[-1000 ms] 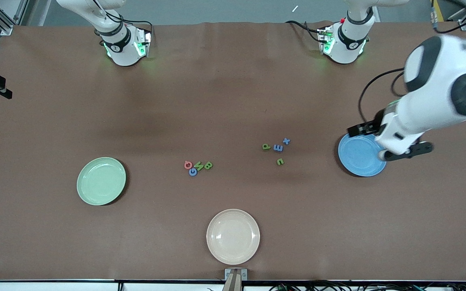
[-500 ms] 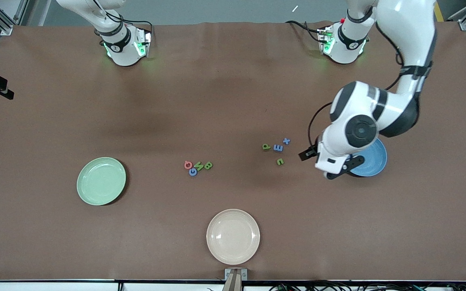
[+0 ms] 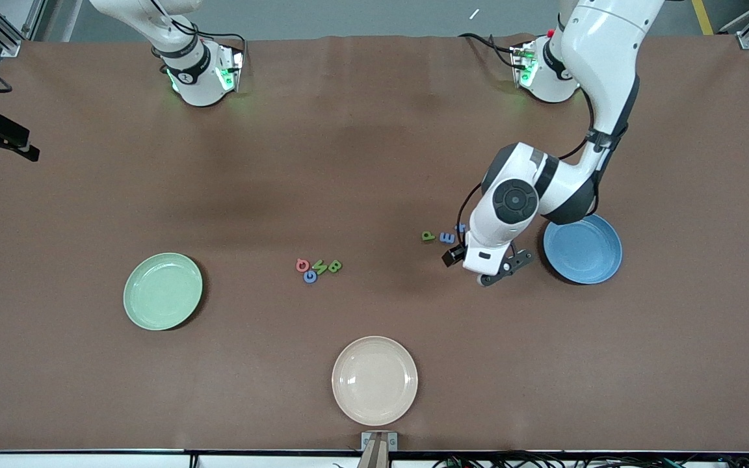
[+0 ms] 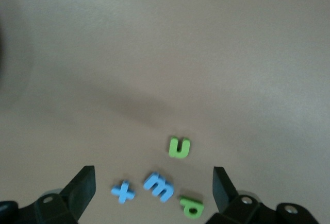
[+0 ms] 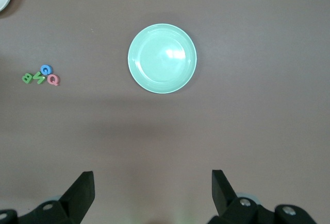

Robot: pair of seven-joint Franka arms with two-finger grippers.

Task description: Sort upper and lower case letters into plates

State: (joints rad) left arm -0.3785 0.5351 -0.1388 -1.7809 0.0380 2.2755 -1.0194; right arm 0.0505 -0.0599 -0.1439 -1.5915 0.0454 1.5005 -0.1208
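Left gripper is hanging with fingers spread wide, empty, over the lowercase cluster: green u, blue x, blue m, green p. Sky blue plate is sitting just beside it. Right gripper is waiting, spread, high up, away from the mint green plate; uppercase cluster is lying nearby.

Letters lie between the plates (touching neither).

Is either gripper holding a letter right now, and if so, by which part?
Nothing is held. The left gripper hangs open above the lowercase letters; the right gripper waits open, empty.
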